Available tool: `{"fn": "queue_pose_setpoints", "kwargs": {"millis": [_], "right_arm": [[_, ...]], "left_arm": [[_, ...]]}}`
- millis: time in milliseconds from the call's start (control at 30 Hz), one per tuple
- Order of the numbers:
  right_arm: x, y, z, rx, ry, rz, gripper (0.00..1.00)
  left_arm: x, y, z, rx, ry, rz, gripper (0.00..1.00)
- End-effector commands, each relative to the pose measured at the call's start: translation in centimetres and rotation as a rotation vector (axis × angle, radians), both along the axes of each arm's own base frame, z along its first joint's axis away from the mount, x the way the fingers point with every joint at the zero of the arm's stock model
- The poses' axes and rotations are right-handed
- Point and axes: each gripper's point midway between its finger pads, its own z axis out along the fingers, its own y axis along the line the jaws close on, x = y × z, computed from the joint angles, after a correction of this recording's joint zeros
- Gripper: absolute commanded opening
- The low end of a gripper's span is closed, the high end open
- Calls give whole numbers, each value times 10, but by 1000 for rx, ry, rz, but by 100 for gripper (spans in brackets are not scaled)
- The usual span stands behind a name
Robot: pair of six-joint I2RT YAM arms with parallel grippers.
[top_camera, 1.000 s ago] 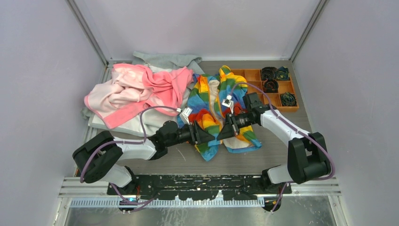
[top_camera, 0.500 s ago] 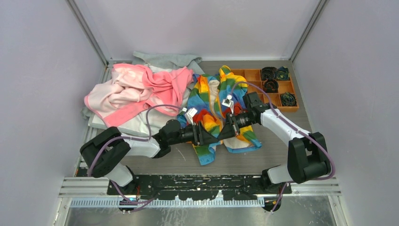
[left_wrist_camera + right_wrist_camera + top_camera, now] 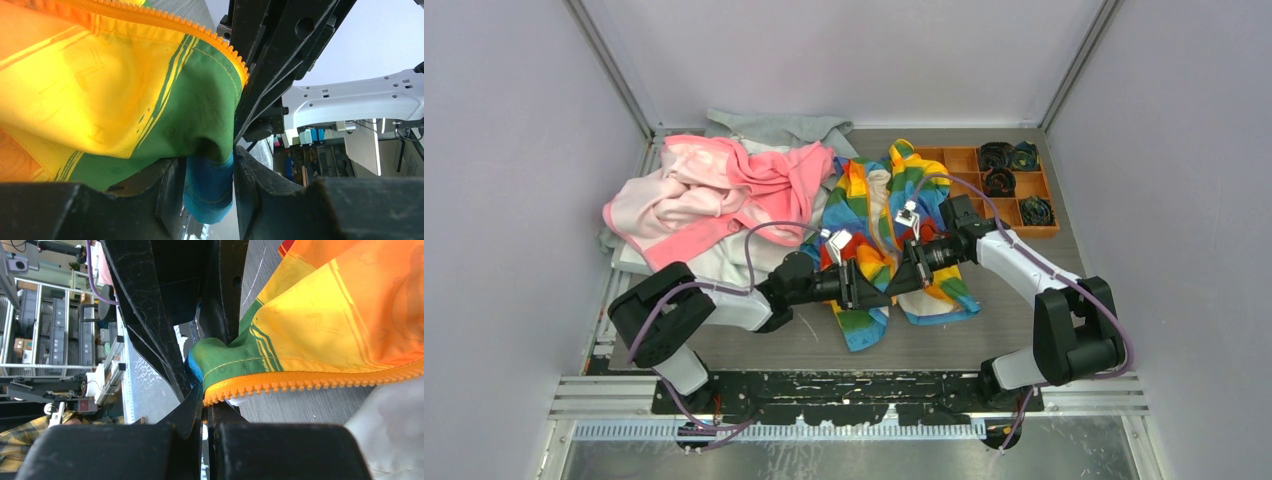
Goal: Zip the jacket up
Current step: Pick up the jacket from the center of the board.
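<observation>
Stretched in low from the left, forearm near level over the table (image 3: 914,340), with the left gripper (image 3: 207,167) closing around the green-and-blue hem corner of the jacket (image 3: 856,195). Angled in from the right, elbow raised and wrist turned leftward, with the right gripper (image 3: 204,407) clamped tight on the facing front edge, right at the end of the orange zipper (image 3: 310,380). Tip to tip, nearly touching, above the lower front of the jacket, lying unzipped mid-table just beside the pink garment (image 3: 724,190).
</observation>
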Motion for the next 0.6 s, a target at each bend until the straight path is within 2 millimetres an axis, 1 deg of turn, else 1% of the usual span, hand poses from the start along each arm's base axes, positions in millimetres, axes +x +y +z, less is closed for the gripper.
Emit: {"fn": "queue_pose_setpoints", "kwargs": {"millis": [0, 67, 200, 233, 300, 400, 567], "right_arm": [[12, 3, 15, 34, -40, -11, 1], [14, 1, 15, 36, -40, -18, 1], [14, 0, 15, 34, -47, -19, 1], [14, 0, 15, 33, -49, -18, 1], [13, -1, 15, 26, -59, -13, 2], [13, -3, 18, 22, -71, -4, 3], [16, -10, 20, 15, -88, -20, 15]], "left_arm": [[2, -9, 24, -78, -58, -38, 38], [2, -8, 21, -76, -54, -38, 33], [3, -7, 21, -95, -47, -47, 7], [3, -7, 21, -100, -44, -50, 3], [3, -7, 19, -100, -37, -55, 0], [3, -6, 15, -95, -31, -60, 0], [3, -4, 12, -89, -35, -59, 0]]}}
